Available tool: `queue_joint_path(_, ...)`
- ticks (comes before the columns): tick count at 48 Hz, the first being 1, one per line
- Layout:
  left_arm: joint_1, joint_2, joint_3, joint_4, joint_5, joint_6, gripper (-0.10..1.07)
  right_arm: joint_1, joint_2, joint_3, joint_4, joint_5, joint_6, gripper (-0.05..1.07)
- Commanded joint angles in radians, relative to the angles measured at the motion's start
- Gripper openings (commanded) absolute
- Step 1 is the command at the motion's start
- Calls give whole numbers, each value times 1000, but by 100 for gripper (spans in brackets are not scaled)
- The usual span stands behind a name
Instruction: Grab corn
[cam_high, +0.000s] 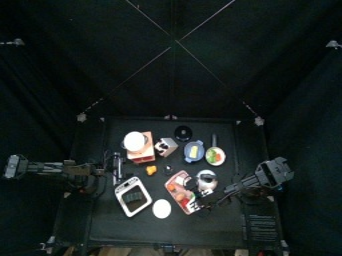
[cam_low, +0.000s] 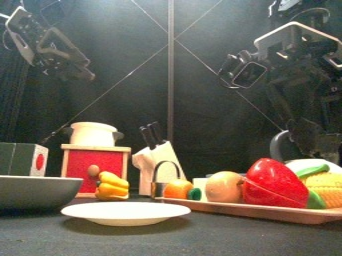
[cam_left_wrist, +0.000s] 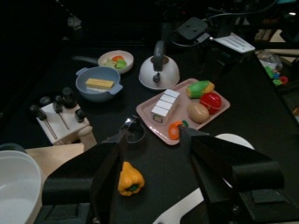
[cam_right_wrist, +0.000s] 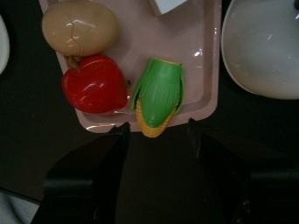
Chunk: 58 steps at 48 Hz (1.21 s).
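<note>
While the left arm (cam_high: 67, 172) rests at the black tabletop's (cam_high: 100, 225) left edge, we see the pink rectangular plastic tray (cam_right_wrist: 208, 52) holding the green-husked yellow corn cob (cam_right_wrist: 158, 94) beside a red pepper (cam_right_wrist: 96, 84). Right gripper (cam_right_wrist: 158, 131) fingers spread wide just over the corn; left fingers (cam_left_wrist: 87, 171) spread, empty.

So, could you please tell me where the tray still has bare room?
Little: the pink tray is crowded with the corn, red pepper and onion. Only a strip beside the corn, toward the kettle, is bare.
</note>
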Motion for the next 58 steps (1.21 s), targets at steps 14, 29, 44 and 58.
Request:
queue_joint_path(14,2,0,-11,0,-3,0,87,-21,0,-11,-20,-25,-17,90)
queue_joint_path(29,2,0,-9,0,-3,0,87,-40,11,28,-14,-104,-20,90)
queue_joint_path(44,2,0,-9,0,-3,0,87,-41,21,41,-9,-135,-20,90)
queue_joint_path(58,8,0,-8,0,-3,0,87,-57,37,60,5,-152,-21,89)
